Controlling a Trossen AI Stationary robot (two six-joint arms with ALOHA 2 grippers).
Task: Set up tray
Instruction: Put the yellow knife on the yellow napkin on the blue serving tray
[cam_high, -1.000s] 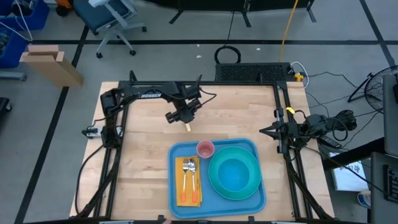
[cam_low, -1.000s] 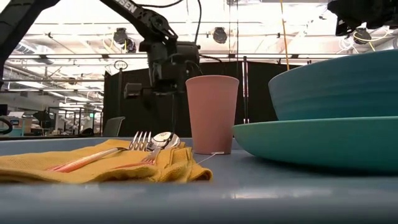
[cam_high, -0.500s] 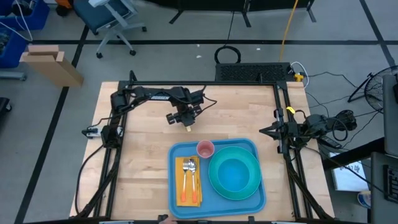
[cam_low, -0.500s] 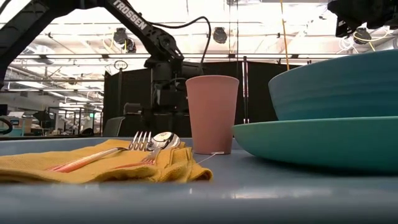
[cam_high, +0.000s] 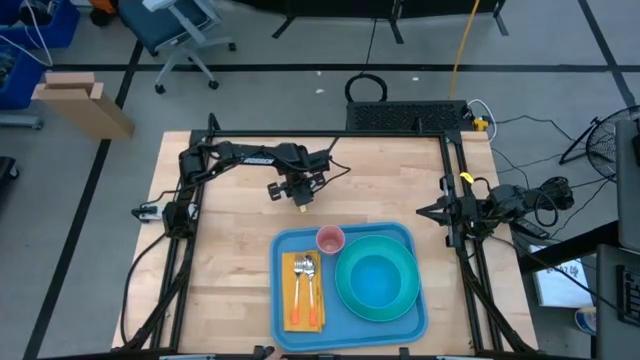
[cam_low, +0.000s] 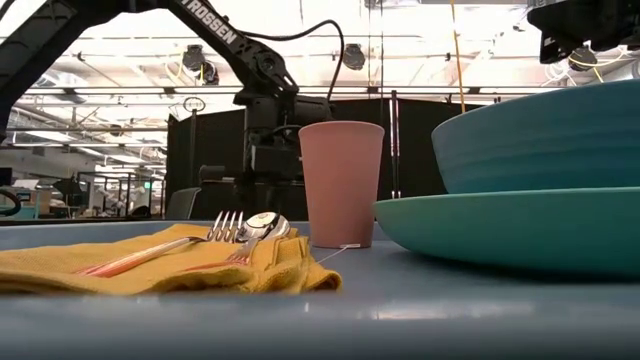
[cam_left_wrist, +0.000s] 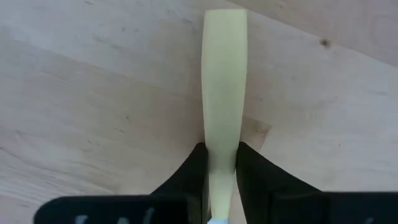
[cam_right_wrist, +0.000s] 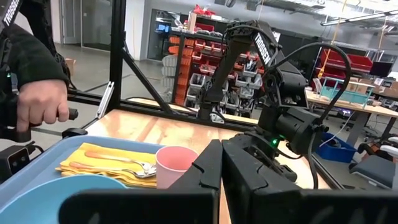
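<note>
The blue tray (cam_high: 285, 250) lies near the table's front edge. It carries a teal plate with a bowl (cam_high: 376, 280), a pink cup (cam_high: 330, 240) and a yellow napkin (cam_high: 303, 300) with a fork and a spoon on it. Beyond the tray, a pale yellow flat stick (cam_left_wrist: 224, 74) lies on the wood. My left gripper (cam_high: 300, 196) points down at it, shut on it. My right gripper (cam_high: 445, 212) waits shut at the table's right edge. My left gripper pinches the pale yellow stick by its two long edges (cam_left_wrist: 221, 163) between its two fingers (cam_left_wrist: 196, 168), at the narrower end. The fingers come from above, pointing down, one on each side of the stick. The stick's wider end (cam_left_wrist: 225, 25) lies flat on the table.
Bare wood lies left of the tray and around the stick. A black frame (cam_high: 330, 133) runs along the table's far and side edges. In the right wrist view a person's hand (cam_right_wrist: 40, 106) holds a handle beyond the table's edge.
My left gripper has come down toward the table over the pale yellow stick. The stick has stayed where it was.
</note>
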